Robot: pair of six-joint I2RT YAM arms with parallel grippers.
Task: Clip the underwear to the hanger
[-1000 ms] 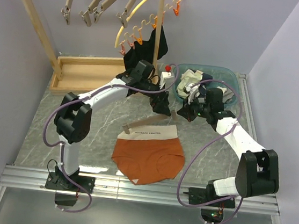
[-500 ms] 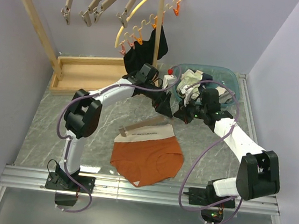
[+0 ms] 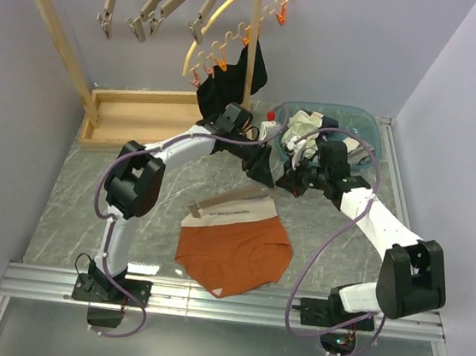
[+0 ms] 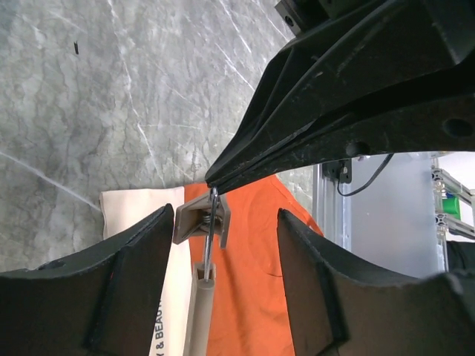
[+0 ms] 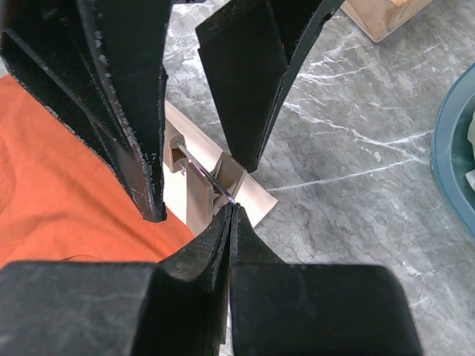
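Observation:
The rust-orange underwear lies flat on the marble table, its off-white waistband at the far side. The wooden hanger lies slanted along the waistband. My right gripper is shut on the thin wire at the hanger's right clip; in the right wrist view its tips pinch that wire just above the clip. My left gripper is open, one finger on each side of the clip without touching it. The bar and underwear show between its fingers.
A teal basin of cream and grey clothes stands at the back right. A wooden tray sits at the back left. Above hang several spare hangers and a yellow hoop with a black garment.
My left arm has come down and turned, bringing its open fingers around the hanger's clip beside the right gripper. The right gripper has shifted slightly left with the wire. The underwear has moved slightly.

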